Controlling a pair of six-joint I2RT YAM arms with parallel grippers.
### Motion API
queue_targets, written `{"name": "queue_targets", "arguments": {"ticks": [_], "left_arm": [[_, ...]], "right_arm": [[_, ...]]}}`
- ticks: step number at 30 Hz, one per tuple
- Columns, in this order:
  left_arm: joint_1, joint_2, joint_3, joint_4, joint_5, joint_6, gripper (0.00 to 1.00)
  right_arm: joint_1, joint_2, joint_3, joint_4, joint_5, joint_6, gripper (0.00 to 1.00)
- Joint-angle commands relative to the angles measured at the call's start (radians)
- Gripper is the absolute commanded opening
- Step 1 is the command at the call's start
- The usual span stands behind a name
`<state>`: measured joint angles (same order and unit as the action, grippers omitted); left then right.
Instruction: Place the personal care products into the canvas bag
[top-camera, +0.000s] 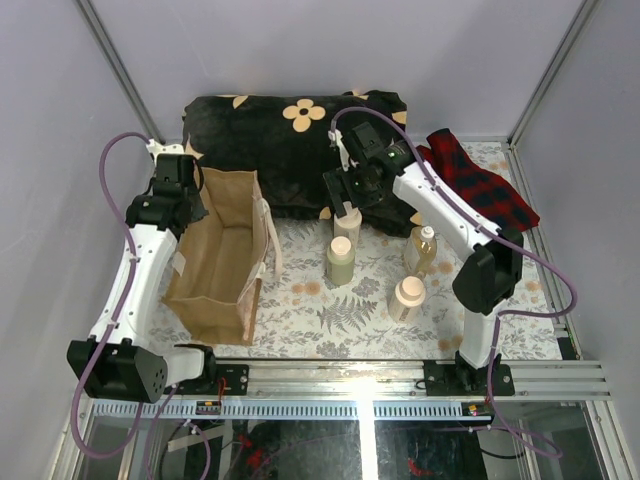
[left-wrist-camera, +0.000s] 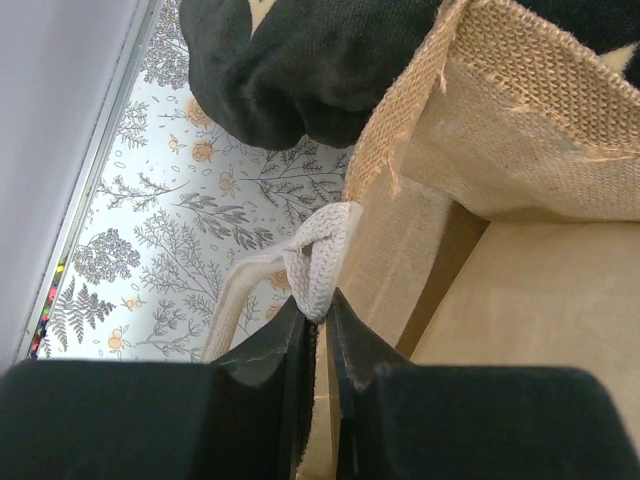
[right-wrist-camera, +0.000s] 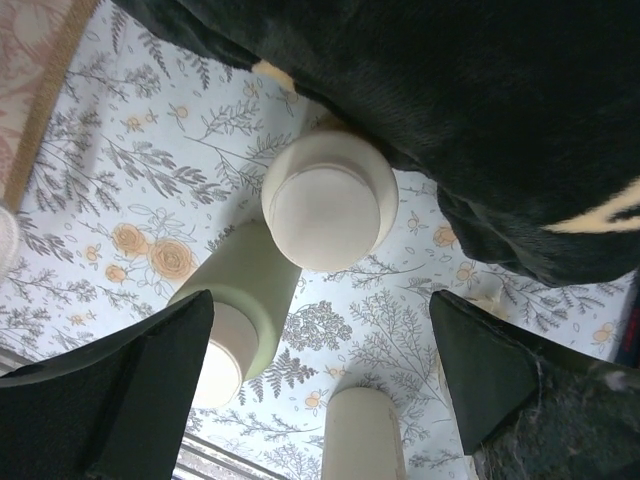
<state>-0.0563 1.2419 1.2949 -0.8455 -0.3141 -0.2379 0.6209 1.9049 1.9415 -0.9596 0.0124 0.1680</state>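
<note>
The tan canvas bag (top-camera: 215, 265) stands upright and open at the left. My left gripper (top-camera: 188, 207) is shut on its pale handle (left-wrist-camera: 318, 262) at the bag's left rim; the bag wall (left-wrist-camera: 520, 170) shows beside it. My right gripper (top-camera: 347, 196) is open directly above a cream bottle (top-camera: 347, 222), whose beige cap (right-wrist-camera: 328, 200) lies just beyond the spread fingertips (right-wrist-camera: 190, 330), untouched. The olive-green bottle (top-camera: 340, 260) stands in front of it, also seen in the right wrist view (right-wrist-camera: 245, 300). The amber bottle (top-camera: 422, 248) and the second cream bottle (top-camera: 408, 297) stand to the right.
A black floral cloth (top-camera: 290, 150) lies bunched at the back, right behind the bag and the bottles. A red plaid cloth (top-camera: 480, 185) lies at the back right. The floral tablecloth (top-camera: 330, 315) covers the table. A metal rail (top-camera: 400, 375) runs along the near edge.
</note>
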Motion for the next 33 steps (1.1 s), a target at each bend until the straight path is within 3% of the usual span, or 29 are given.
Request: {"name": "queue_targets", "arguments": {"ticks": [1, 17, 20, 23, 24, 29, 33], "left_arm": [[0.006, -0.034, -0.010, 0.019, -0.002, 0.011, 0.09], [0.007, -0.028, 0.000, 0.025, 0.000, 0.028, 0.06], [0.007, -0.025, 0.005, 0.025, -0.003, 0.031, 0.03], [0.009, -0.025, 0.006, 0.025, -0.002, 0.029, 0.01], [0.009, -0.026, 0.006, 0.025, -0.003, 0.028, 0.00], [0.013, -0.028, -0.002, 0.032, 0.003, 0.023, 0.00], [0.015, -0.031, -0.016, 0.047, 0.014, 0.016, 0.00]], "right_arm": [[0.005, 0.017, -0.057, 0.063, -0.044, 0.003, 0.97], [0.016, 0.111, -0.160, 0.251, -0.031, 0.000, 0.93], [0.017, 0.113, -0.171, 0.272, -0.019, -0.015, 0.77], [0.017, 0.114, -0.186, 0.296, -0.017, -0.022, 0.41], [0.018, 0.116, -0.186, 0.300, -0.016, -0.026, 0.34], [0.019, 0.117, -0.133, 0.261, 0.023, -0.045, 0.17], [0.019, 0.118, -0.028, 0.184, 0.063, -0.072, 0.10]]}}
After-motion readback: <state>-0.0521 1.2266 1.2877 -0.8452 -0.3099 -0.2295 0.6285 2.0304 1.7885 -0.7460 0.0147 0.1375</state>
